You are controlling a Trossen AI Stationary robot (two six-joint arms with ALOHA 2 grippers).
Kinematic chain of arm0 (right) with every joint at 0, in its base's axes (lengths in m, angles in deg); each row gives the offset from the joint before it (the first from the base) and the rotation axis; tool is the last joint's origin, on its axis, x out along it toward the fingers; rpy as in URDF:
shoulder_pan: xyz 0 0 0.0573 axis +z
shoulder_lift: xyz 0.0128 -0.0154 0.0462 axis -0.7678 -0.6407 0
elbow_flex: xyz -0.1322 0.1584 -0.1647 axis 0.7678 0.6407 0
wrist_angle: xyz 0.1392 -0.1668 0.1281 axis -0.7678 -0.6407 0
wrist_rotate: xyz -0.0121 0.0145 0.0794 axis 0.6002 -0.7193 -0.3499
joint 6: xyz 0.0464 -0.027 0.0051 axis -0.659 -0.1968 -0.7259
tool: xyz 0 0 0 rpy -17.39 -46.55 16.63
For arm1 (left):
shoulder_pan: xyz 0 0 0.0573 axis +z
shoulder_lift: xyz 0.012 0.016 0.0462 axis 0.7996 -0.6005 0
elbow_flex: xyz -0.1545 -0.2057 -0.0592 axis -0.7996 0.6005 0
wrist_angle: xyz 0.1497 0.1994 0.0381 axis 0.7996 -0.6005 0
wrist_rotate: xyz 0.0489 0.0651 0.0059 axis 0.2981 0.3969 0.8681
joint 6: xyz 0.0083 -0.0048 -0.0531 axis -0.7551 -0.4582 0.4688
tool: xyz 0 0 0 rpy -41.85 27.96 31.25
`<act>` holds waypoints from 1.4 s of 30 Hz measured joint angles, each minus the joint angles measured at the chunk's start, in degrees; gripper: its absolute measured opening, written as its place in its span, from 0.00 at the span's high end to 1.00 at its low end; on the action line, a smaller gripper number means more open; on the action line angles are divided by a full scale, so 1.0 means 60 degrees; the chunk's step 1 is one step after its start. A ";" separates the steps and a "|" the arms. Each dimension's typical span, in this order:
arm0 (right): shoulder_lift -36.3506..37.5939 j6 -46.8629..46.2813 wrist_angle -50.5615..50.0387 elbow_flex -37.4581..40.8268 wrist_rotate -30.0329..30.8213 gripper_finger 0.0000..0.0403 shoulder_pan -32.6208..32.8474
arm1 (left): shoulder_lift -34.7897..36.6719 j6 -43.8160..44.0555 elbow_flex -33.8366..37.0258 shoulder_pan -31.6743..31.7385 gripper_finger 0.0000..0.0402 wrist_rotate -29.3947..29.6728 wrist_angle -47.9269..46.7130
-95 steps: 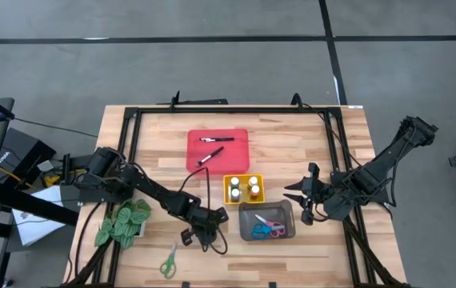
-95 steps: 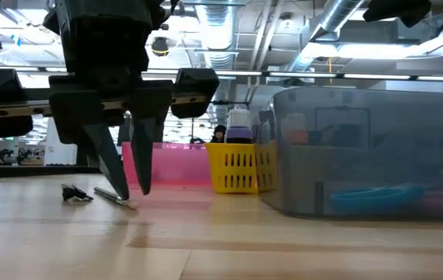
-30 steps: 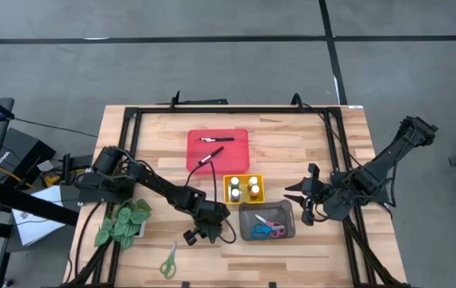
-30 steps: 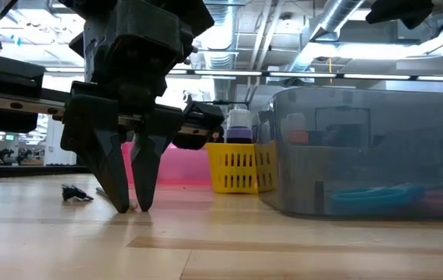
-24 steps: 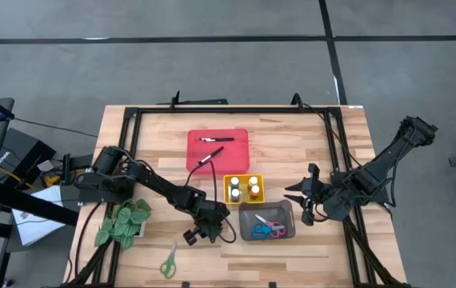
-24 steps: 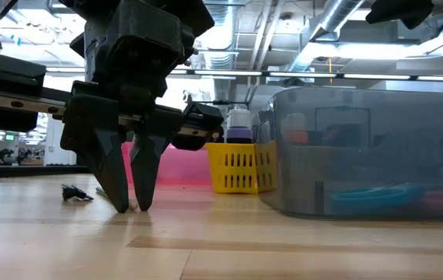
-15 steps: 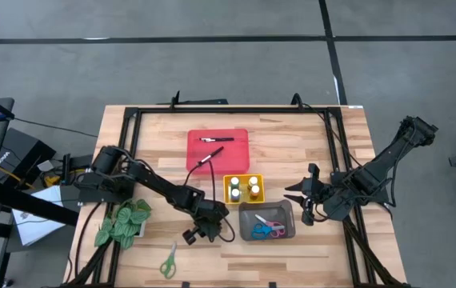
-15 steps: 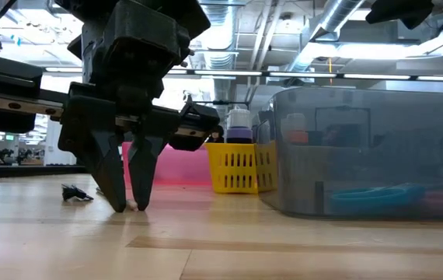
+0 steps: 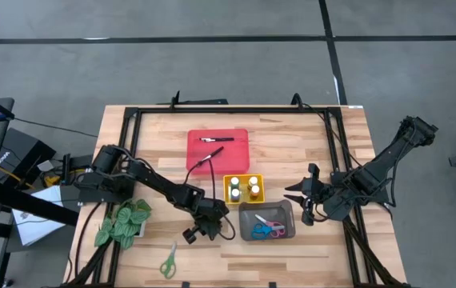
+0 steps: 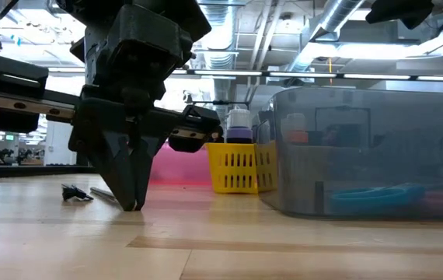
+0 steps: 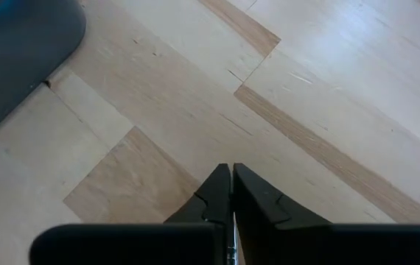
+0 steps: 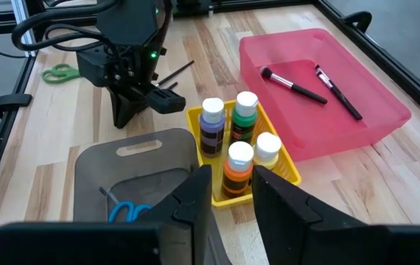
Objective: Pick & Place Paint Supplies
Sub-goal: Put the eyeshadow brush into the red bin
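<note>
Low view: left gripper (image 10: 132,204) now closed on paintbrush (image 10: 105,195).

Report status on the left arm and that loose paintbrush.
Left gripper down at the table, shut on the paintbrush beside the grey tray. Right gripper open, waiting right of the trays. Nothing in the way.

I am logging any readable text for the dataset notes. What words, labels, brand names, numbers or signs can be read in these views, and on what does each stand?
None can be read.
The paint bottles in the yellow tray show no legible label.
No print shows on the red tray or the grey tray.
</note>
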 joint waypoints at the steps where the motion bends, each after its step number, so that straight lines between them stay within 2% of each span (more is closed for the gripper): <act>1: 0.0000 0.0000 0.0000 0.0000 0.0000 0.77 -0.0003 | 0.0000 0.0000 0.0003 0.0003 0.99 -0.0003 0.0010; 9: 0.0000 0.0000 0.0002 -0.0002 0.0000 0.77 -0.0001 | 0.0437 0.0001 0.0069 0.0005 1.00 0.0069 -0.0001; 22: -0.0001 0.0000 0.0000 -0.0002 0.0000 0.77 -0.0002 | 0.1841 0.1123 0.0041 0.0244 1.00 0.0197 -0.0536; 30: -0.0003 0.0000 -0.0004 0.0000 0.0000 0.77 -0.0003 | 0.3423 0.1943 0.0029 0.0999 1.00 0.1679 -0.0382; 35: -0.0004 0.0000 -0.0007 0.0000 0.0004 0.77 -0.0004 | 0.4295 0.2149 0.0022 0.1684 1.00 0.2264 -0.0221; 38: -0.0004 0.0000 -0.0025 0.0000 0.0004 0.77 -0.0004 | 0.4628 0.2153 0.0015 0.2104 1.00 0.2454 0.0161; 42: -0.0004 0.0000 -0.0025 -0.0002 0.0004 0.77 -0.0004 | 0.4703 0.2529 0.0015 0.2639 1.00 0.3201 0.0645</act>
